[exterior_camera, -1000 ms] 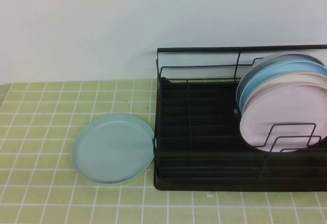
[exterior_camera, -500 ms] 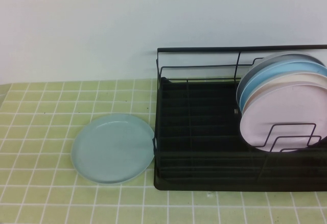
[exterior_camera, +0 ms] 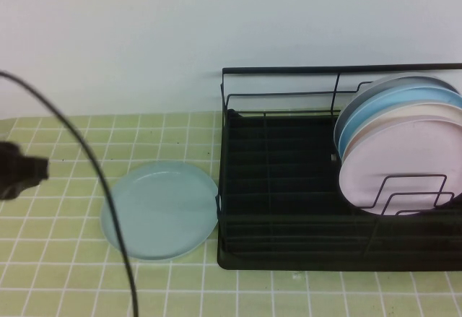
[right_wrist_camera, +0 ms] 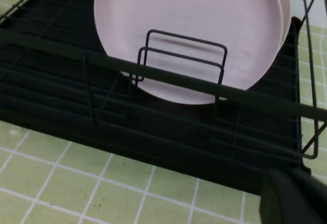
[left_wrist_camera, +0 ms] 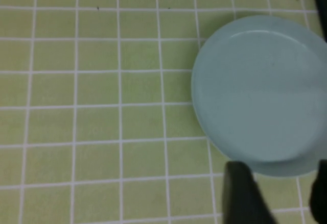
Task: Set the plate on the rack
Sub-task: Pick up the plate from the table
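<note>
Plate (exterior_camera: 159, 210) lying flat on tiled counter (exterior_camera: 58, 187), just beside rack (exterior_camera: 289, 187), not yet lifted; whole placement remaining. Left gripper (left_wrist_camera: 276, 193) hovering near plate edge, fingers apart, gripping nothing. Right gripper (right_wrist_camera: 294, 198) sitting near rack front, fingers shut

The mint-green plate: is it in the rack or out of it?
Out. The plate lies flat on the tiles beside the rack; left gripper hovers nearby.

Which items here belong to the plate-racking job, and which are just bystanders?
Job: round pale mint-green plate flat on the tiles; black wire dish rack; left hand, open beside the plate.
Bystanders: pink plate, sky-blue plate, both racked; right hand before the rack.
</note>
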